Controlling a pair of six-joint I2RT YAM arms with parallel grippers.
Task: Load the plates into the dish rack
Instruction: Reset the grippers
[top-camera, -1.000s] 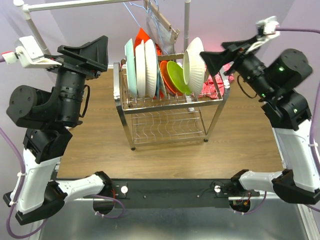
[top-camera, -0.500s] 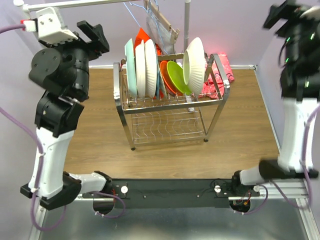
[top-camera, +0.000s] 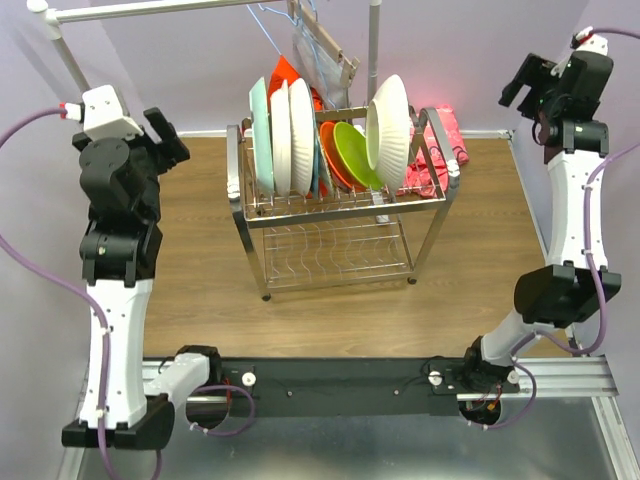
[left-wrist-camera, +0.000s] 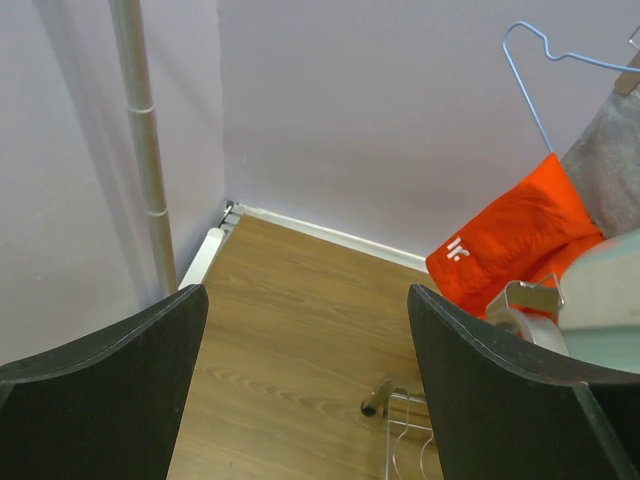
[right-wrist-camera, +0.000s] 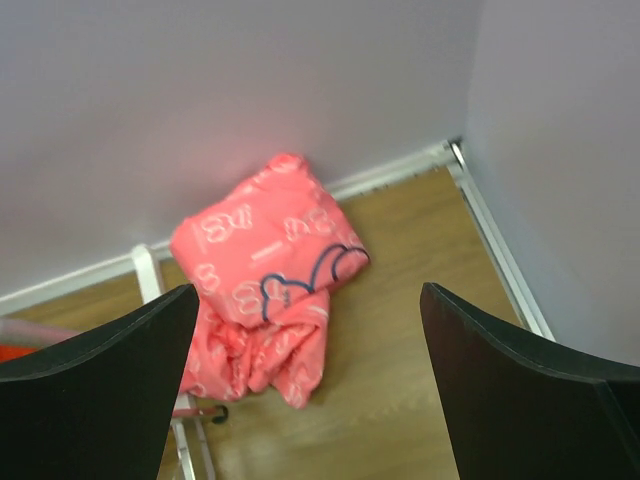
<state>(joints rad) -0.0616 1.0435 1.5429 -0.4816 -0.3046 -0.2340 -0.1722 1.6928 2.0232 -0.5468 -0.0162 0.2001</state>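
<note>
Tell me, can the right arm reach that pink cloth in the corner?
Probably yes: the right tool is open and points nearly level toward the pink cloth, with nothing showing between them.

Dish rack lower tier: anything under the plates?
Only bare wire shows on the lower tier of the chrome wire dish rack; its far strip is hidden by the upper shelf and round plates.

One short white mark stands on the orange cloth (left-wrist-camera: 515, 235) in the left wrist view, near its lower left edge; it reads roughly "ir.", though the letters are small and tilted; the pink cloth (right-wrist-camera: 265, 300) in the right wrist view bears white outlined shapes and a dark blue looping line, none legible as letters; the top view shows no readable text.
</note>
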